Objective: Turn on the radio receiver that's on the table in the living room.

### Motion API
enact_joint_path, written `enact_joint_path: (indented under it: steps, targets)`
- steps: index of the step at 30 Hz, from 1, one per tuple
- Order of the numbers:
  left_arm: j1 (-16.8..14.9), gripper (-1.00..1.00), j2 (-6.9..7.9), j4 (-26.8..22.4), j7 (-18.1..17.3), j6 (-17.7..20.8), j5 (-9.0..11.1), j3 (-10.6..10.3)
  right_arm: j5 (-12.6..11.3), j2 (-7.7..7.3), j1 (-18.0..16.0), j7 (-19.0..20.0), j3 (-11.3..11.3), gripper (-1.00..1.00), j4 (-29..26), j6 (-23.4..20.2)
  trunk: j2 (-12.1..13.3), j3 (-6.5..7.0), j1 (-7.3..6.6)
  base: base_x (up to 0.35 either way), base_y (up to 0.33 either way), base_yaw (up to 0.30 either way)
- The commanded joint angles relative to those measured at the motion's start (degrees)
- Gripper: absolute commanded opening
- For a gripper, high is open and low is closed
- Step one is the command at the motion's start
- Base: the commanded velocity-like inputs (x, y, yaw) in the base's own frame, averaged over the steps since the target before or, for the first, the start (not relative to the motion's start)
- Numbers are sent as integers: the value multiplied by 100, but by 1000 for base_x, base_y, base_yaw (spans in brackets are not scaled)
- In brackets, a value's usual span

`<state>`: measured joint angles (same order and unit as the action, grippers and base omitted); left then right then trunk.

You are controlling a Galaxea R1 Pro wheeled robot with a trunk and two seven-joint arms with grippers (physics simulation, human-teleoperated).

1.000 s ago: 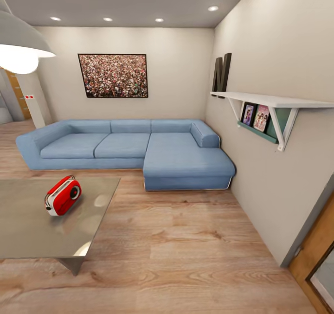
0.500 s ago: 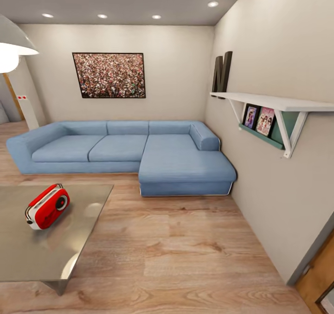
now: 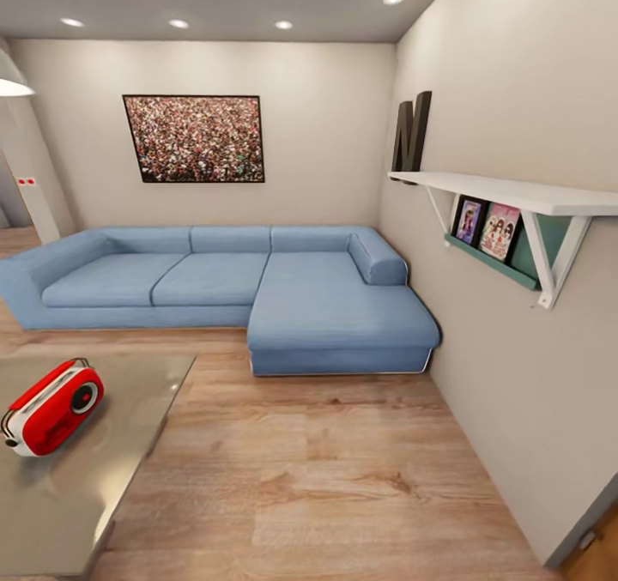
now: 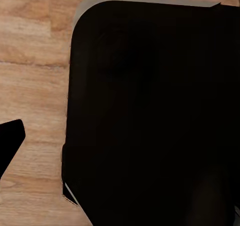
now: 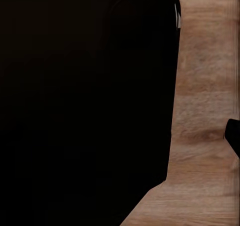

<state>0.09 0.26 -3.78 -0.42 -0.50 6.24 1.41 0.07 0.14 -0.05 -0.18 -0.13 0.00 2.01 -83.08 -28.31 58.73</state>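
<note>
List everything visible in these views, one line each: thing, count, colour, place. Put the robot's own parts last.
radio receiver: 1, red and white, on the table near the head view's left edge
table: 1, grey, low, at lower left
sofa: 1, light blue, L-shaped, against the far wall
framed picture: 1, speckled with a dark frame, on the far wall above the sofa
wall shelf: 1, white, on the right wall
letter N: 1, dark, standing on the shelf
small pictures: 2, colourful, on a green ledge under the shelf
ceiling spotlights: 4, white, ceiling
floor: 1, light wood planks
robot body panel: dark, large in both wrist views
</note>
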Motion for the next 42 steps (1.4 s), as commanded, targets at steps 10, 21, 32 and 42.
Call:
enact_joint_path:
  steps: [10,21,32,42]
  targets:
    - [0,100,0,0,3,1,6,-1,17,4,0,5,19,100,-2,1,0,0,0,314,-103,0]
    - [0,100,0,0,3,2,7,-1,27,4,0,5,22,100,0,8,0,0,0,314,-96,0]
    - [0,100,6,0,4,5,8,9,28,4,-2,2,22,100,-2,10,0,0,0,318,-18,0]
    - [0,100,6,0,7,6,8,9,28,4,2,1,22,100,0,10,0,0,0,322,0,0]
